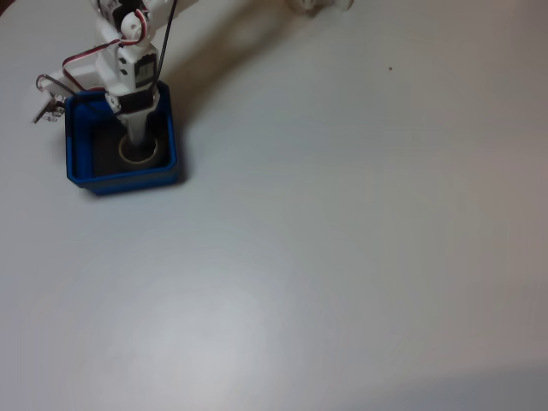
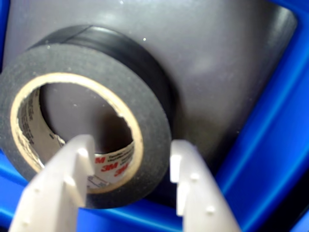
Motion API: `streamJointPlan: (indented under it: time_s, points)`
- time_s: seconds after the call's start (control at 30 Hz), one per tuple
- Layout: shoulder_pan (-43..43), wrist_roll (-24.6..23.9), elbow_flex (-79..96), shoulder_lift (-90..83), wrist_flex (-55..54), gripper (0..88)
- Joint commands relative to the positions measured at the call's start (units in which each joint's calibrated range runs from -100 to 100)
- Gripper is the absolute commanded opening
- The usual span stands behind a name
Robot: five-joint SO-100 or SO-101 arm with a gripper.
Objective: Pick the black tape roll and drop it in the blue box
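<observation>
Pincer (image 2: 129,186): nearest the wrist camera we see two white fingers, one inside the roll's core, one outside its black wall; the jaws straddle that wall, and we cannot tell whether they press it or stand just clear.
Black tape roll (image 2: 157,130): directly at the fingertips, inside the box; its open centre faces the wrist camera.
Roll in the fixed view: black tape roll (image 1: 137,152) lies flat on the dark floor, below the descending arm.
Blue box (image 2: 285,121): rim close on the right and bottom of the wrist view; little side room.
Judgement: we read the drop as nearly done; spreading the jaws and lifting straight up remain.
Counter (image 1: 360,240): bare, pale and wide to the right of the box.
</observation>
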Motion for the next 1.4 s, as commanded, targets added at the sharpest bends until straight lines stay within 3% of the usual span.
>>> streamJointPlan:
  time_s: [0.0, 0.73, 0.87, 1.37]
  points:
    - [-0.2, 0.4, -4.0, -2.0, -1.2, 1.6]
    - [-2.8, 0.3, -4.0, -23.6, -0.5, 1.3]
    - [-8.9, 0.3, -3.8, -26.9, -0.9, 1.4]
    - [-44.6, 0.2, -3.4, -28.5, -0.9, 1.5]
